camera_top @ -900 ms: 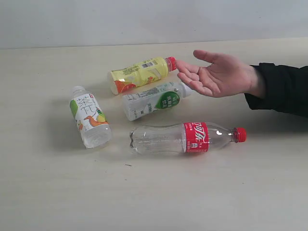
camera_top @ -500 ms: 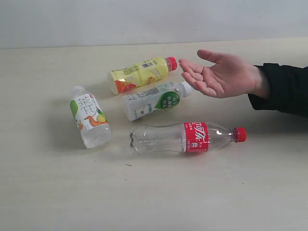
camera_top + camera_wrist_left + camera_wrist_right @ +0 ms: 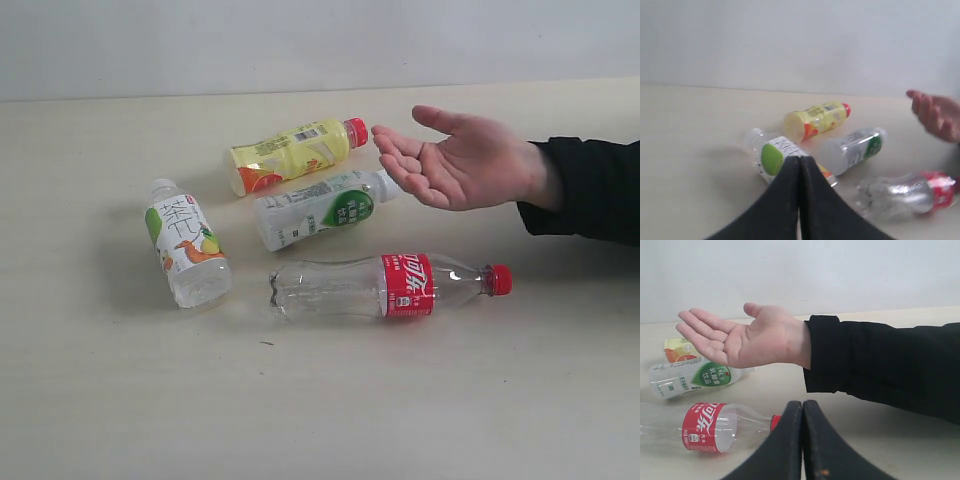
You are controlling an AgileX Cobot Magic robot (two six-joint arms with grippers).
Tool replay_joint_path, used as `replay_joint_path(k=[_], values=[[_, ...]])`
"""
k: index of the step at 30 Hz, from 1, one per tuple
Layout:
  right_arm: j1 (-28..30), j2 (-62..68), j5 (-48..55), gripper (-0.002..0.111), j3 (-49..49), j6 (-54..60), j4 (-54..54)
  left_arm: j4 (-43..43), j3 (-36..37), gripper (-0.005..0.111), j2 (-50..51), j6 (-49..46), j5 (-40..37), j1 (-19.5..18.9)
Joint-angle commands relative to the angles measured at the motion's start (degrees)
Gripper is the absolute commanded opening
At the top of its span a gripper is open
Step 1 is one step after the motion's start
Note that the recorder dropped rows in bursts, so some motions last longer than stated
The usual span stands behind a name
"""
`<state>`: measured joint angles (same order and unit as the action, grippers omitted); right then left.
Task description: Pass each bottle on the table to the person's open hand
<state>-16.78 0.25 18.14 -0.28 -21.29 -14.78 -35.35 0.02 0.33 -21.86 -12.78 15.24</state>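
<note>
Four bottles lie on their sides on the table (image 3: pixel 100 400): the yellow one with a red cap (image 3: pixel 292 155), the white one with a green label (image 3: pixel 320 207), the clear one with a white-green-orange label (image 3: pixel 184 241) and the clear one with a red label and cap (image 3: pixel 385 286). The person's open hand (image 3: pixel 455 158) hovers palm up at the right, just past the yellow and white bottles' caps, black sleeve (image 3: pixel 585 188) behind it. Neither gripper shows in the exterior view. My left gripper (image 3: pixel 800 159) is shut and empty, in front of the white-green-orange bottle (image 3: pixel 771 156). My right gripper (image 3: pixel 802 403) is shut and empty, near the red cap (image 3: pixel 775 421).
A pale wall (image 3: pixel 300 40) runs along the table's far edge. The person's sleeved forearm (image 3: pixel 885 365) stretches across the right side, above the table.
The hand has drawn slightly to the right, away from the yellow bottle's cap, and moved a little toward the front. The bottles have not moved.
</note>
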Motion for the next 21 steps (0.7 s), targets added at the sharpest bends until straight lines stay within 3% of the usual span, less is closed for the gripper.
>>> replay_joint_path(k=[1, 3, 5, 8, 11, 15, 19, 21], values=[[-0.2, -0.3, -0.4, 0.000, 0.3, 0.3, -0.2, -19.1, 0.0, 0.000, -0.3, 0.1, 5.5, -0.1], [-0.2, -0.3, -0.4, 0.000, 0.3, 0.3, -0.2, -23.2, 0.0, 0.000, -0.3, 0.1, 9.9, -0.1], [-0.2, -0.3, -0.4, 0.000, 0.3, 0.3, -0.2, -27.2, 0.0, 0.000, -0.3, 0.1, 19.9, -0.1], [-0.2, -0.3, -0.4, 0.000, 0.3, 0.3, -0.2, -27.2, 0.0, 0.000, -0.3, 4.0, 37.1, -0.1], [-0.2, -0.3, -0.4, 0.000, 0.3, 0.3, -0.2, -24.1, 0.0, 0.000, -0.3, 11.0, 44.4, -0.1], [-0.2, -0.3, -0.4, 0.000, 0.3, 0.3, -0.2, -14.3, -5.3, 0.000, 3.5, 18.0, 46.2, -0.1], [-0.2, -0.3, -0.4, 0.000, 0.3, 0.3, -0.2, -7.8, -14.6, 0.000, 14.0, 17.7, 45.1, -0.1], [-0.2, -0.3, -0.4, 0.000, 0.3, 0.3, -0.2, -4.1, -20.5, 0.000, 21.4, 15.7, 41.0, -0.1]])
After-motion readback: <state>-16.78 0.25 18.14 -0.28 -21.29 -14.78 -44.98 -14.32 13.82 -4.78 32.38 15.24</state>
